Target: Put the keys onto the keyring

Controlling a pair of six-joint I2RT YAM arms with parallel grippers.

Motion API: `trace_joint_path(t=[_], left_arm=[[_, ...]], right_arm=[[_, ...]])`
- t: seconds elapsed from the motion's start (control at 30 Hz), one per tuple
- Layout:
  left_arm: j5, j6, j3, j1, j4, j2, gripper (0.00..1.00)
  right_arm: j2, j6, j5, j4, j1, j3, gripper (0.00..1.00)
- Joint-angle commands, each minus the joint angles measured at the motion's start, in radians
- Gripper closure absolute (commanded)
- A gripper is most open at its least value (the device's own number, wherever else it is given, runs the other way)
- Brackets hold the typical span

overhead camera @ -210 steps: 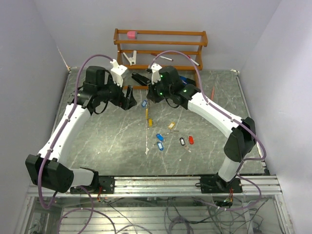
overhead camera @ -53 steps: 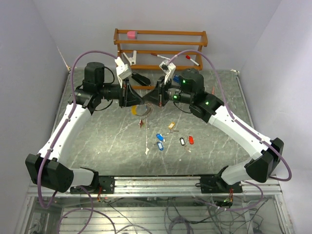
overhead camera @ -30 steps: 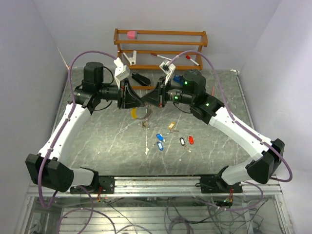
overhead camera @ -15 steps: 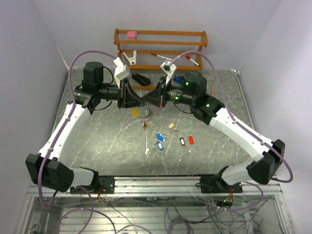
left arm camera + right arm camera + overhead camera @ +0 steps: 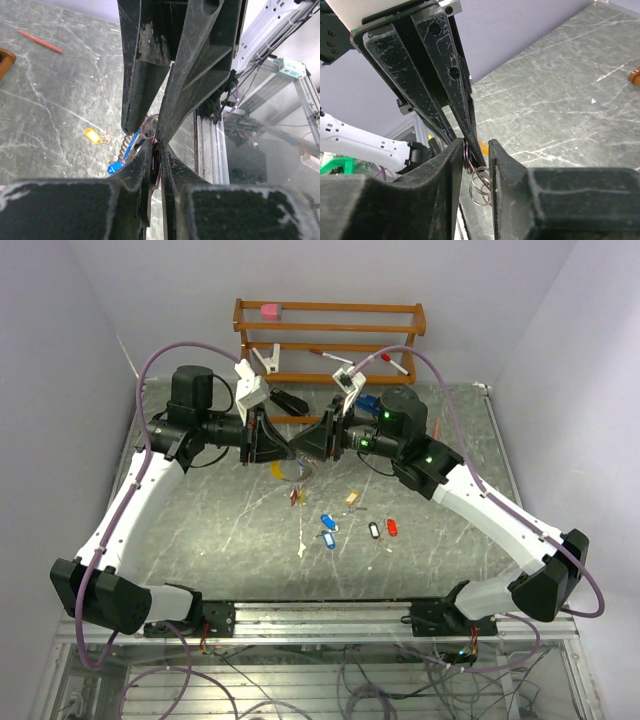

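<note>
Above the table's middle my two grippers meet tip to tip. The left gripper (image 5: 289, 452) (image 5: 156, 145) is shut on the keyring (image 5: 156, 162), a thin wire loop pinched between its fingers. Around that pinch the right gripper (image 5: 303, 452) (image 5: 476, 145) stands with its jaws parted; the keyring (image 5: 468, 151) lies against its left finger, with a gap to the other. Small split rings (image 5: 482, 187) dangle below. Under the grippers hang a yellow tag (image 5: 277, 470) and a reddish key (image 5: 295, 497). Loose keys on the table: two blue (image 5: 327, 530), tan (image 5: 352, 498), black (image 5: 374, 530), red (image 5: 391, 527).
A wooden rack (image 5: 330, 330) stands at the back with a pink item (image 5: 270, 311), a white clamp (image 5: 265, 360) and markers. A black object (image 5: 290, 402) lies before it. An orange stick (image 5: 437, 430) lies at the right. The metal rail (image 5: 340, 615) runs along the near edge.
The right gripper's jaws have parted from shut. The left gripper has closed from wide open on the ring. Both arms have risen and moved sideways.
</note>
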Motion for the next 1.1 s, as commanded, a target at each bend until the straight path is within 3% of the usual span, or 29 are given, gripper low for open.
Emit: trace_joint_path(t=[0.0,0.3,0.53,0.6,0.77,1.07], left_arm=[[-0.002,0.144,0.033,-0.011,-0.127,-0.007,0.93],[0.013,0.224,0.027,-0.011,-0.195,-0.014,0.93],[0.107,0.386,0.069,-0.011,-0.344,-0.01,0.93],[0.092,0.482,0.086,-0.011,-0.43,-0.006,0.93],[-0.093,0.618,0.103,-0.011,-0.512,-0.01,0.93],[-0.529,0.493,-0.092,-0.012,-0.256,-0.066,0.93]], right_arm=[[-0.043,-0.001,0.05,0.032,0.003,-0.013,0.71],[-0.069,-0.015,0.124,0.029,0.003,-0.016,0.64],[-0.138,-0.081,0.34,-0.075,-0.001,-0.037,0.31],[-0.139,-0.102,0.368,-0.135,-0.008,-0.026,0.29],[-0.1,-0.101,0.463,-0.35,-0.041,0.012,0.28],[0.053,0.007,0.536,-0.695,-0.165,-0.084,0.42]])
